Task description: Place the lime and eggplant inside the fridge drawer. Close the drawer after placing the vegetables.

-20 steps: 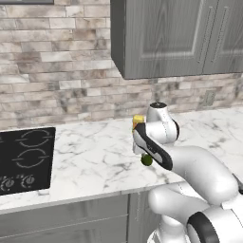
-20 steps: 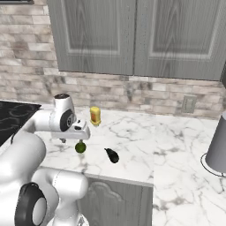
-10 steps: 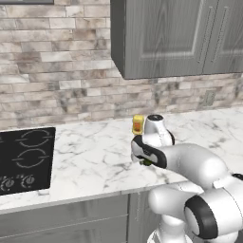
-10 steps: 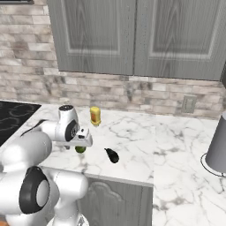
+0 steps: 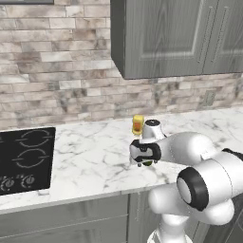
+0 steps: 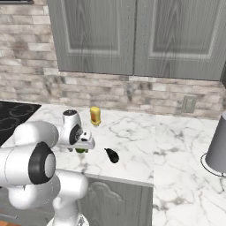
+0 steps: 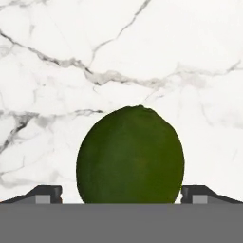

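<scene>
Two finger tips [image 7: 46,193] stood spread wide on either side of the lime [image 7: 130,155] in my hand view, neither one touching it, so I logged the claw [image 7: 121,194] as open and holding nothing. I saw the lime sitting on the marble bench [image 5: 90,156], close to its front edge, directly under the hand. From the right base view the claw [image 6: 81,146] hung low over the lime [image 6: 80,150], of which only a sliver of green showed beneath the white hand. Just to the right of it lay the eggplant [image 6: 112,155], dark and glossy, near the same front edge and apart from the lime. I noted a yellow-orange jar [image 6: 95,115] standing upright further back toward the brick wall. A black cooktop [image 5: 26,159] occupied the bench's left end in my left base view.
</scene>
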